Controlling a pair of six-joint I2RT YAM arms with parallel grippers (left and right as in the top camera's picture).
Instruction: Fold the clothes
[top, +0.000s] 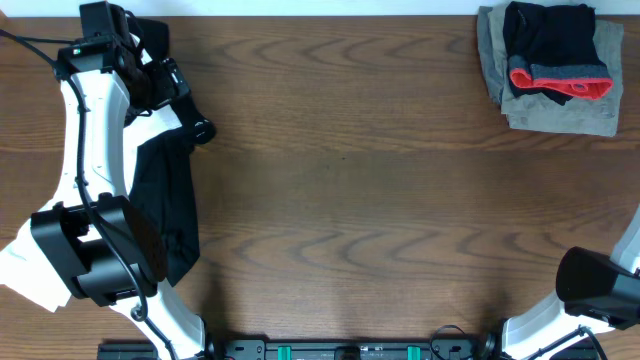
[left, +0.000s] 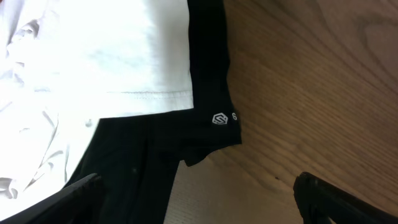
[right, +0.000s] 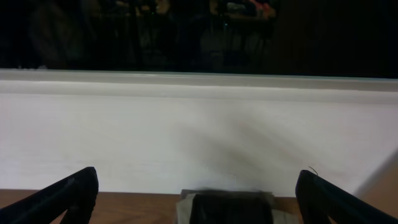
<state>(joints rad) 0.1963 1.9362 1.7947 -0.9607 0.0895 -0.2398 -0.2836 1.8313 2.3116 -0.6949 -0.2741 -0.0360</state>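
Note:
Folded black leggings with a grey and red-orange waistband (top: 556, 50) lie on a folded grey piece (top: 590, 110) at the far right corner; both show faintly in the right wrist view (right: 227, 208). A black garment (top: 165, 205) and a white piece (top: 20, 265) lie at the left under the left arm. In the left wrist view the black garment (left: 208, 93) with a small logo lies beside the white piece (left: 106, 56). My left gripper (left: 196, 205) is open above the black garment's edge. My right gripper (right: 196, 199) is open and empty, far from the stack.
The wooden table (top: 370, 200) spans the view. A white wall (right: 199, 130) stands behind the far edge. The right arm's base (top: 600, 290) sits at the front right corner.

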